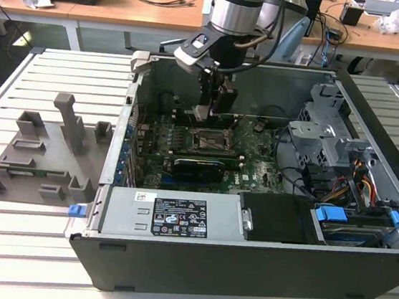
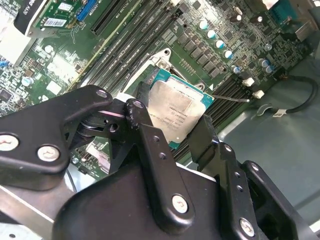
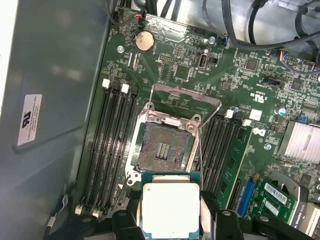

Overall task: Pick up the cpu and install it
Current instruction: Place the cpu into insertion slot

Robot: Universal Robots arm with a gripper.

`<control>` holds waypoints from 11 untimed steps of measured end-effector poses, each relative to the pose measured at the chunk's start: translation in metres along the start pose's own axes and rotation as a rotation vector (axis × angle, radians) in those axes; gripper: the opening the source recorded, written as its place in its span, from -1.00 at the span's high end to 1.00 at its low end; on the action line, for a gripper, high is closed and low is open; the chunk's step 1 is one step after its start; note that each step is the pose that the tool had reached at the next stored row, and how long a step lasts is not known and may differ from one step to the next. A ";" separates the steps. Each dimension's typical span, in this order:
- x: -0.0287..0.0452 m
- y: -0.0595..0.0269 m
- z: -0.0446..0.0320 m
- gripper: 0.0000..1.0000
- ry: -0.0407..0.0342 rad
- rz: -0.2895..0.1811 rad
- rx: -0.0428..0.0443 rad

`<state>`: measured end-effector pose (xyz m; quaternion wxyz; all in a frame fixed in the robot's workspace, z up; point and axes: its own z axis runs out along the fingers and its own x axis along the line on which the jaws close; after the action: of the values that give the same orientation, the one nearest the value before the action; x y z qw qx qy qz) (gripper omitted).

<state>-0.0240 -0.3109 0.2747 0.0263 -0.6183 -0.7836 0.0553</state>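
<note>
The hand point(image 2: 173, 108) is clamped on the cpu point(image 3: 170, 210), with one black finger point(image 2: 150, 145) on each of two opposite edges. The chip is held flat, its silver top toward the wrist. The hand hangs inside the open case point(image 1: 243, 270) over the motherboard point(image 3: 235, 75). The open socket point(image 3: 160, 147) lies below the hand and a little beyond the fingertips. In the first wrist view its bare contact field shows just past the chip's far edge. From that I judge the cpu to be close to over the socket, apart from it and not yet seated; how high it hangs I cannot tell. The chip's edges are not parallel with the socket's edges, with a visible twist. The socket's metal frame point(image 3: 185, 97) stands swung open on the side away from the hand, and memory slots point(image 3: 107, 145) flank the socket on both sides. The grey tray point(image 1: 40, 153) sits on the tabletop point(image 1: 29, 253), outside the case and well apart from the hand.
</note>
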 end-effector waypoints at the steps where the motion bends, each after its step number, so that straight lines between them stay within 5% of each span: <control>1: 0.0000 0.0000 0.0000 -0.09 0.0003 0.005 0.0002; 9: 0.0000 0.0000 0.0002 -0.09 0.0015 0.046 0.0023; 11: 0.0000 0.0002 0.0002 -0.09 -0.0045 0.064 0.0044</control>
<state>-0.0238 -0.3109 0.2745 0.0242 -0.6427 -0.7634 0.0593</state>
